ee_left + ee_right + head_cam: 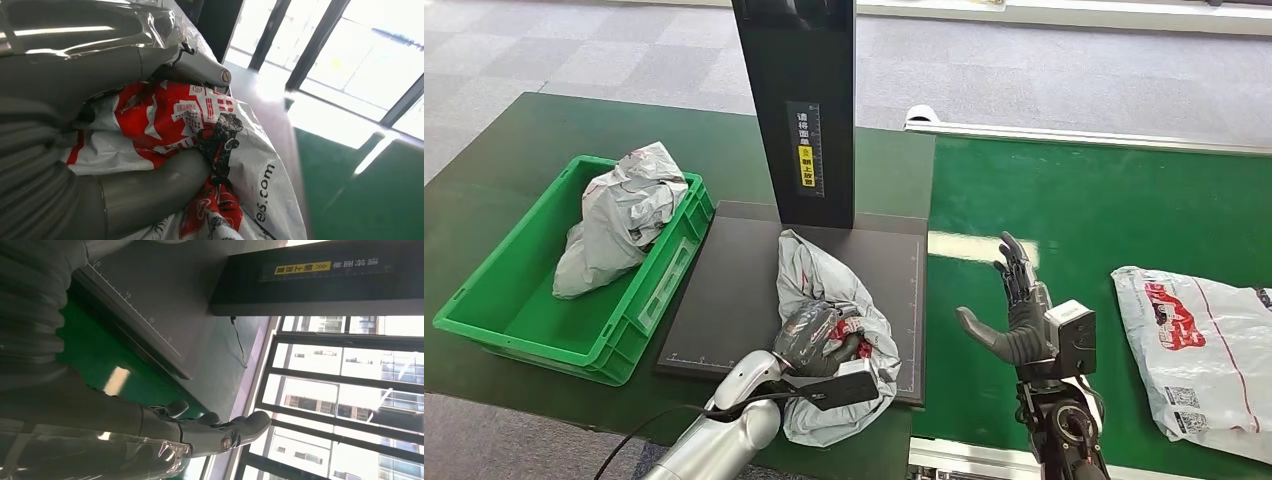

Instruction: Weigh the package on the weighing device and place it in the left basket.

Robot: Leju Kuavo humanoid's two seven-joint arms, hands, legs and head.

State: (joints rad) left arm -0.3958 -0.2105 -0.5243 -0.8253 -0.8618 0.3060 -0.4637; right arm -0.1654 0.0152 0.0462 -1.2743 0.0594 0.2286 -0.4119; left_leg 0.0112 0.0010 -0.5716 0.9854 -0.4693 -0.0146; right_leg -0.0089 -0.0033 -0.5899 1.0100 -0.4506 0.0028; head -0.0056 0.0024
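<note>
Green belting covers the table in the head view, where the package lies crumpled on the dark weighing device; the left hand grips its near end, while the right hand hovers spread and empty over the belt. The left basket already holds another bag. From the left wrist view, fingers clamp red-printed plastic. The right wrist view shows fingers apart. Weighing seems done; next comes lifting leftward over the basket rim
</note>
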